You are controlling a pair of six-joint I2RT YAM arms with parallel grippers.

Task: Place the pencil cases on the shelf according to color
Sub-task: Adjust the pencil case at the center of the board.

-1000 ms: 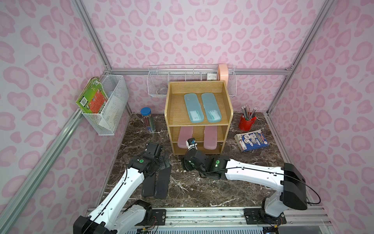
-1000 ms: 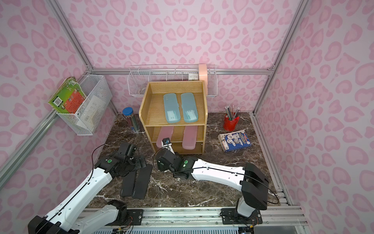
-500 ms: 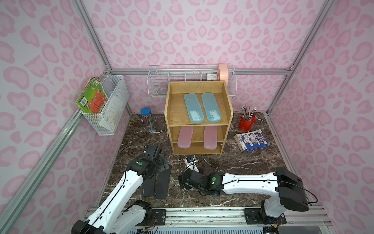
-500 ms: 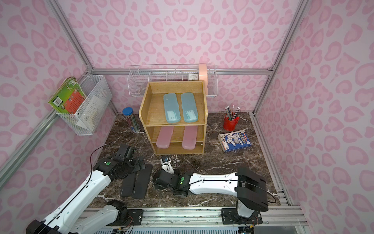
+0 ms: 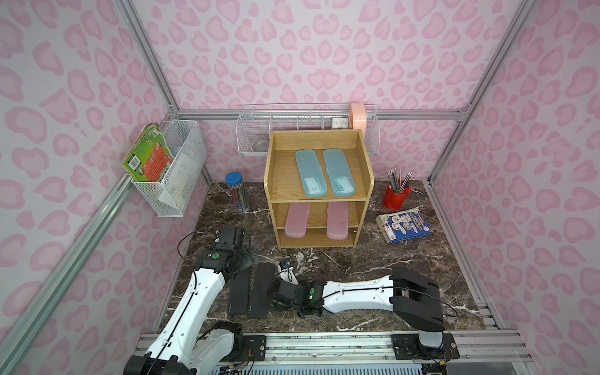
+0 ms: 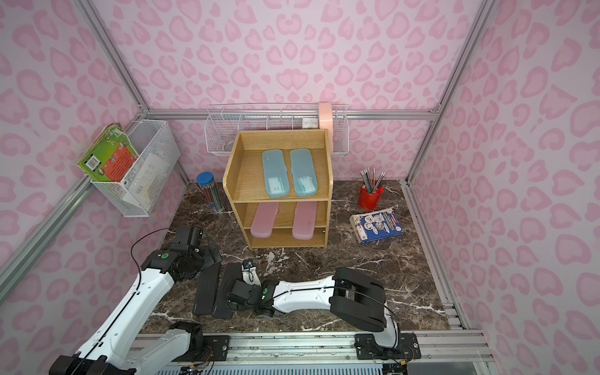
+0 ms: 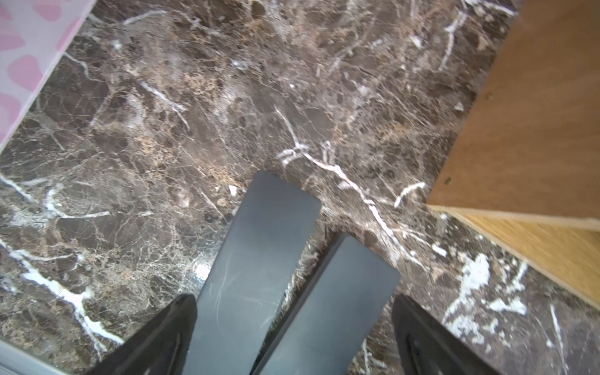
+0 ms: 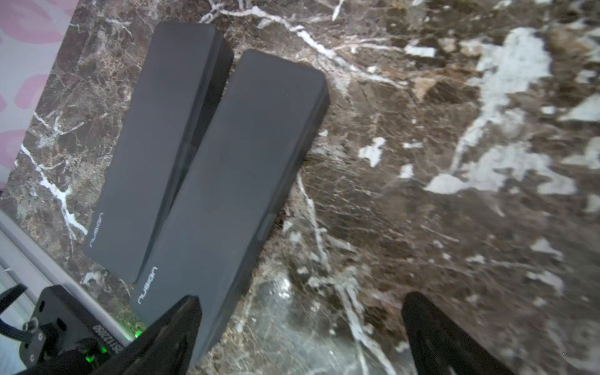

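The oak shelf [image 5: 363,194] stands at the back middle. Two light blue pencil cases [image 5: 310,173] [image 5: 337,172] lie on its top tier and two pink ones [image 5: 297,220] [image 5: 337,220] on the middle tier. Two black cases [image 5: 238,292] [image 5: 259,289] lie side by side on the marble at the front left. My left gripper [image 7: 293,328] hangs open over their far ends, one finger on each outer side. My right gripper [image 8: 302,321] is open just right of the black pair [image 8: 227,181], one fingertip [image 8: 175,324] over the nearer case's end.
A blue-lidded pencil tube [image 5: 238,191] stands left of the shelf. A red cup of pencils [image 5: 396,196] and a book [image 5: 404,225] are to its right. White wire baskets hang on the left wall [image 5: 172,172] and the back wall [image 5: 308,130].
My right gripper let go of the left pink case on the middle tier, opened wide and drew back to the black cases. My left gripper shifted slightly over them.
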